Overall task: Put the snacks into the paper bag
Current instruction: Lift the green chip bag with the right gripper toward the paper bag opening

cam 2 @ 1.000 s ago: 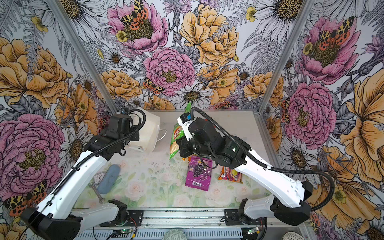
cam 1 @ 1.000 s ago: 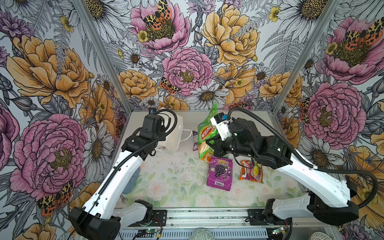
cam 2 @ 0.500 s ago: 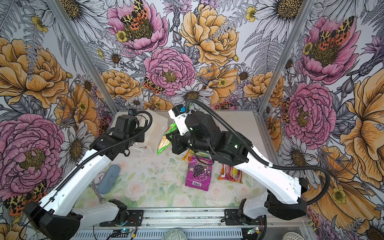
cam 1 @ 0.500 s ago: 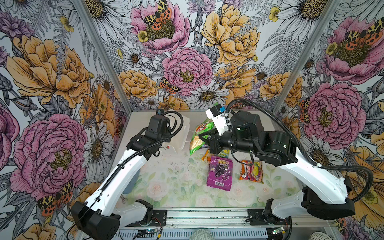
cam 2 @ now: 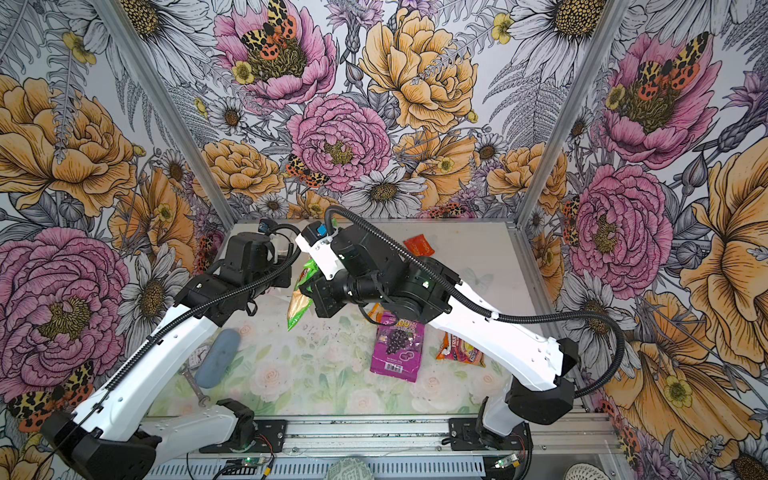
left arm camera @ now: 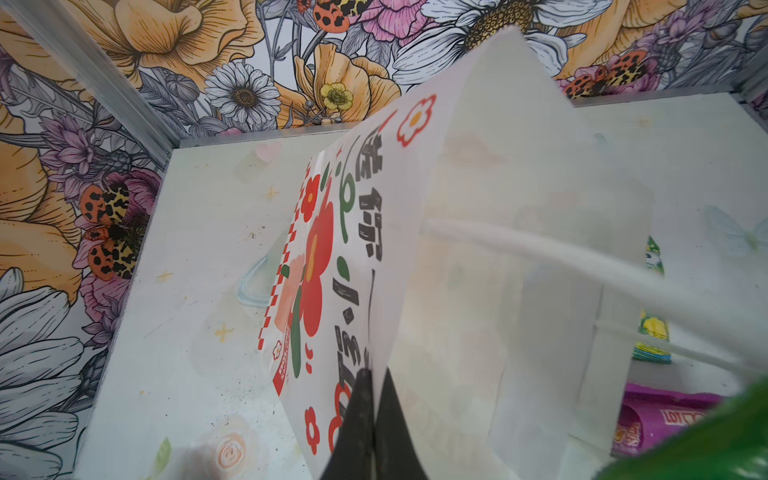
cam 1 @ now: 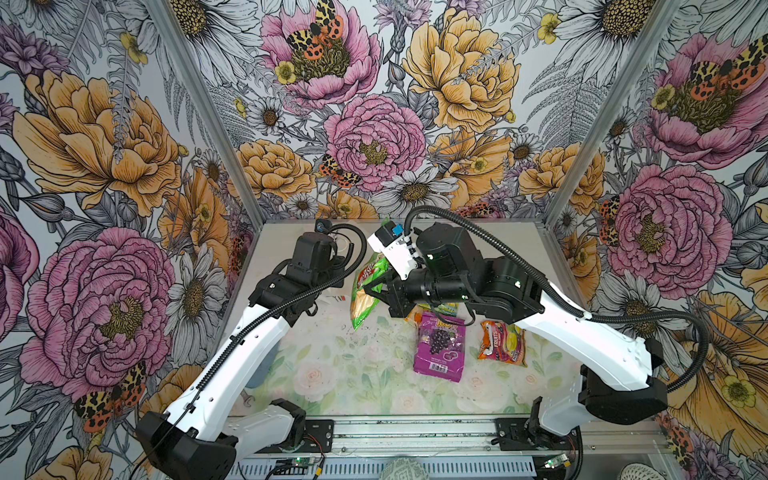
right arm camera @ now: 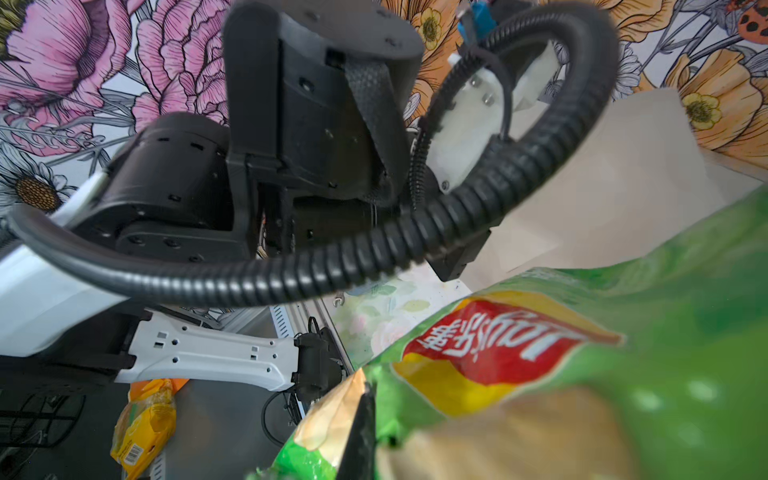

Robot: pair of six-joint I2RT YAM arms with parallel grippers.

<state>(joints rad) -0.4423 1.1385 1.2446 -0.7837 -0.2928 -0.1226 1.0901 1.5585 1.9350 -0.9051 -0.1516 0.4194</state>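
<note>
- table (cam 1: 511,249) grey and bare at the back; pale rose-print mat (cam 1: 353,374) covers the front part, dark specks on it; walls (cam 1: 374,137) on three sides in big floral wallpaper; metal rail (cam 1: 415,432) along the front edge
- left gripper (left arm camera: 372,384) jaws closed, pinching the rim of the paper bag (left arm camera: 478,249); bag sits at the back left of the table, red flower print and dark lettering on its side
- right gripper (right arm camera: 368,415) jaws clamped on the green chip bag (cam 1: 363,295); chip bag hangs off the table between the two wrists, just beside the paper bag
- purple grape pouch (cam 1: 440,347) flat on the mat, mid-right; orange-red fruit packet (cam 1: 503,343) just beside it on the right; red packet (cam 2: 419,245) well apart at the back
- grey-blue oblong thing (cam 2: 218,357) and wrench (cam 2: 195,388) on the mat by the left arm
- paper bag almost all hidden under the left wrist in both top views, can't tell if upright or tilted; only one right finger shows in the right wrist view, the other is behind the chip bag; green-yellow packet (left arm camera: 652,324) half hidden behind the paper bag; bag's inside blurred, contents can't be told
</note>
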